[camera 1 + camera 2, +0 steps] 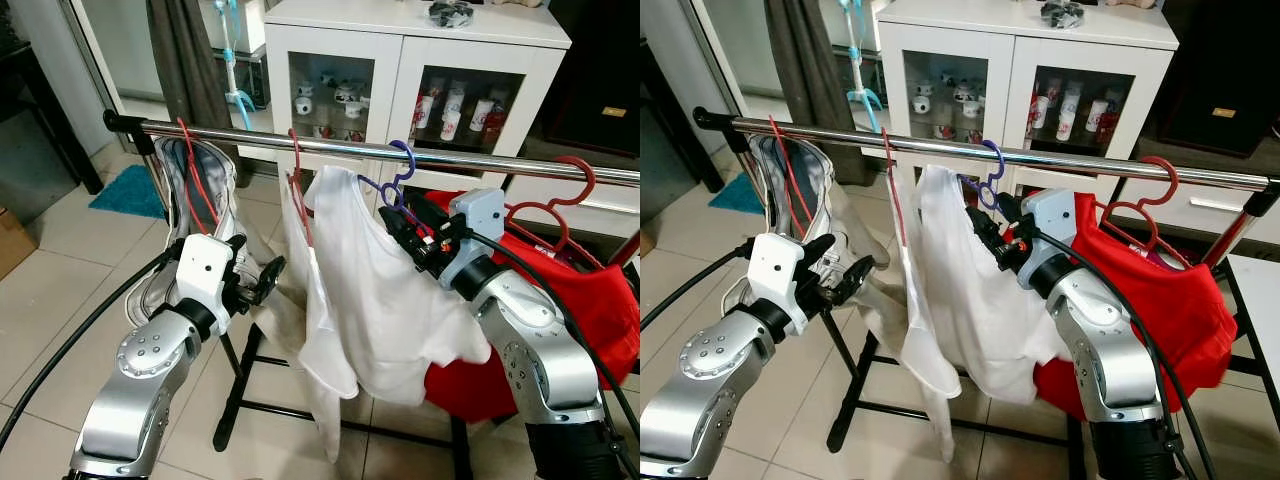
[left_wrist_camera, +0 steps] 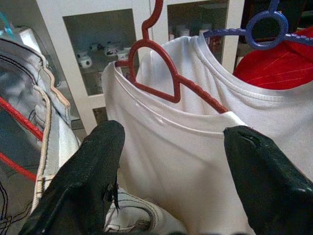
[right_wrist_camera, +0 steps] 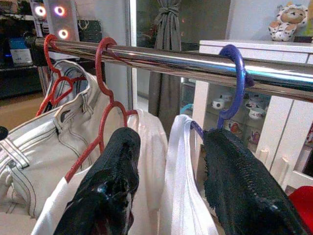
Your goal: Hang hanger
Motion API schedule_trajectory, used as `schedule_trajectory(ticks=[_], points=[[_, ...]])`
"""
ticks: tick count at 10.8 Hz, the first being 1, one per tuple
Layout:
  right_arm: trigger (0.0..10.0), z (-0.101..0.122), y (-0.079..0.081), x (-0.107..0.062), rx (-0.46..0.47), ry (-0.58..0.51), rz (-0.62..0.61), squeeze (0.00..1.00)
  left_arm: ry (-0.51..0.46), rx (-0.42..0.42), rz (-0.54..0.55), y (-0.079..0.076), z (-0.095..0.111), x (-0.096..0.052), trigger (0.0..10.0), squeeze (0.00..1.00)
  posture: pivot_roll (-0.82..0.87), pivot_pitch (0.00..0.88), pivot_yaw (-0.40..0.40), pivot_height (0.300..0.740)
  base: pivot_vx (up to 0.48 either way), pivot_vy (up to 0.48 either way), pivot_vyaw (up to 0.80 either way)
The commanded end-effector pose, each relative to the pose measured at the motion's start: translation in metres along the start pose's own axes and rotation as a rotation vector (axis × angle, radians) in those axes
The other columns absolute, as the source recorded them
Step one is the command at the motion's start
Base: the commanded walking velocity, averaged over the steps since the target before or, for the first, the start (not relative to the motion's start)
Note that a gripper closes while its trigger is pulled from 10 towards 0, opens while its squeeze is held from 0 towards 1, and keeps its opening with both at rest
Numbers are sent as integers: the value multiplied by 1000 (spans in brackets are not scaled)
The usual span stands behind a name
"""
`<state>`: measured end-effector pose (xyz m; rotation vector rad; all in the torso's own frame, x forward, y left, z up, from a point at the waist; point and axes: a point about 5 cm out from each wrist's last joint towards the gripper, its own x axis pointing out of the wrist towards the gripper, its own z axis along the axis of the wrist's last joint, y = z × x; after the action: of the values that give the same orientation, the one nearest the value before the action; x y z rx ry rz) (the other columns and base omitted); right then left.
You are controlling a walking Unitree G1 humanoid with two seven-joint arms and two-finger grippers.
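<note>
A purple hanger (image 1: 401,163) carrying a white T-shirt (image 1: 370,290) hooks over the steel rail (image 1: 250,138); its hook (image 3: 235,73) sits on the bar in the right wrist view. My right gripper (image 1: 396,226) is just below that hook. It is open, and the shirt's shoulder (image 3: 178,161) and the hanger's neck lie between its fingers (image 3: 115,166). My left gripper (image 1: 264,276) is open below the rail, facing a red hanger (image 2: 155,68) with another white garment (image 2: 161,161), and holds nothing.
A pale jacket on a red hanger (image 1: 196,170) hangs at the rail's left end, and a red shirt on a red hanger (image 1: 565,195) at its right. A white glass-door cabinet (image 1: 400,45) stands behind. The rack's black base (image 1: 250,400) rests on the tiled floor.
</note>
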<state>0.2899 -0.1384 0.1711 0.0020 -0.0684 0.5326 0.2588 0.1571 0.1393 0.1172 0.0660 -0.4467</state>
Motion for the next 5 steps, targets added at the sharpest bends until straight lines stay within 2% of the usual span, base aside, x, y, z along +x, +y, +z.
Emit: schedule_trajectory(ticks=[1,2,4,5], points=[[10000,4,-1,-1,-18,-8,-11,0,-9,22,2,2,4,1,10000,0,79,0,45,740,0,-240,0],[10000,2,0,0,-27,0,-12,0,-10,24,3,2,4,1,10000,0,79,0,45,740,0,-244,800],[10000,0,3,1,-21,3,-14,0,-11,29,7,3,5,2,10000,0,84,0,43,740,0,-244,556],[10000,0,3,1,-12,2,-18,0,-11,29,7,3,5,2,10000,0,83,0,44,740,0,-244,0]])
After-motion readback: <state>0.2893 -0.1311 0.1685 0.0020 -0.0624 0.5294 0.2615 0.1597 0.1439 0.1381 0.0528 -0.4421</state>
